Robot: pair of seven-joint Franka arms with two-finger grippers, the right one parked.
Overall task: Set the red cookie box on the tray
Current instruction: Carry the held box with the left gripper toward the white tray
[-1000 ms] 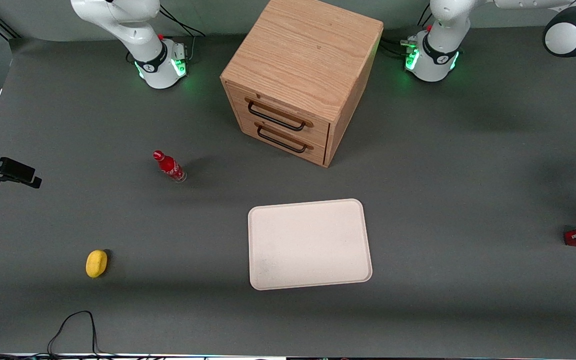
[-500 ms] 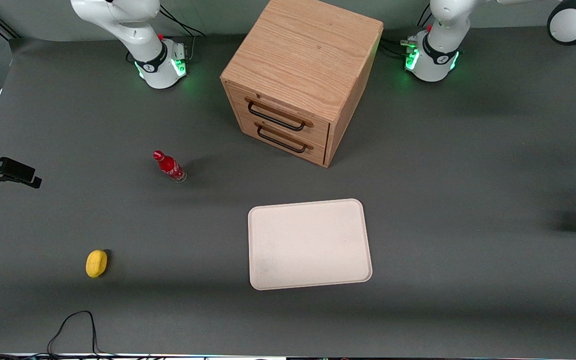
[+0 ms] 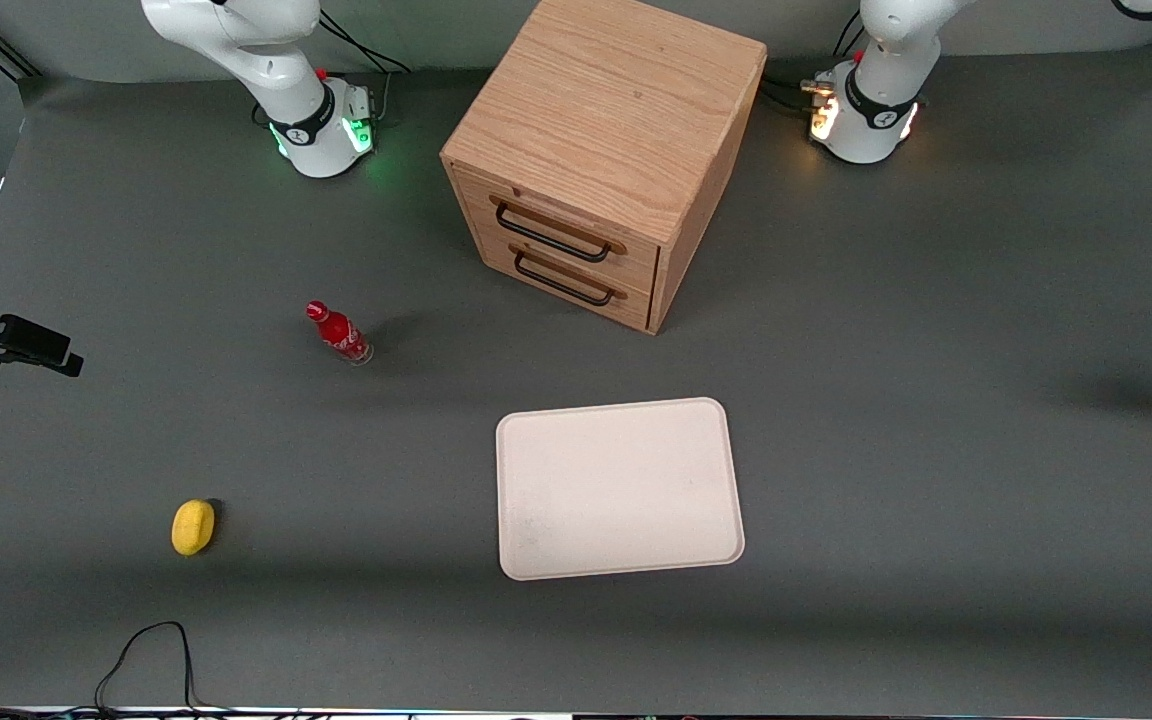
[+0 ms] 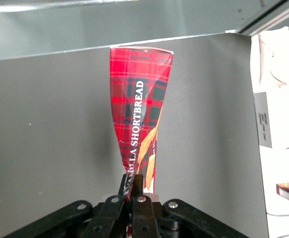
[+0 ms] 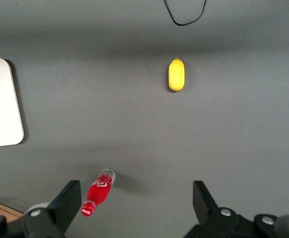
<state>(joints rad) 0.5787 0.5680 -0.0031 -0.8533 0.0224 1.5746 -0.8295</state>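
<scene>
Compared with a second ago, we no longer find the red cookie box (image 4: 140,111) in the front view: it lay at the working arm's end of the tabletop (image 3: 936,330), then only a red sliver showed at the frame edge, and now that edge is bare, with just a soft shadow on the surface. The light on the working arm's base has turned from green to amber. The working arm has moved too; everything else stays put.

The tray (image 3: 619,488) lies flat nearer the front camera than the wooden drawer cabinet (image 3: 601,150) and holds nothing. Both cabinet drawers are shut.

Only the left wrist view shows us the box: it is pinched at one end by the end effector (image 4: 136,184), whose fingers are clenched on the carton, and its tartan face with white lettering stretches away over the grey tabletop. The right wrist view shows the small red bottle (image 5: 98,193), the yellow lemon-like object (image 5: 176,75) and a corner of the tray.
</scene>
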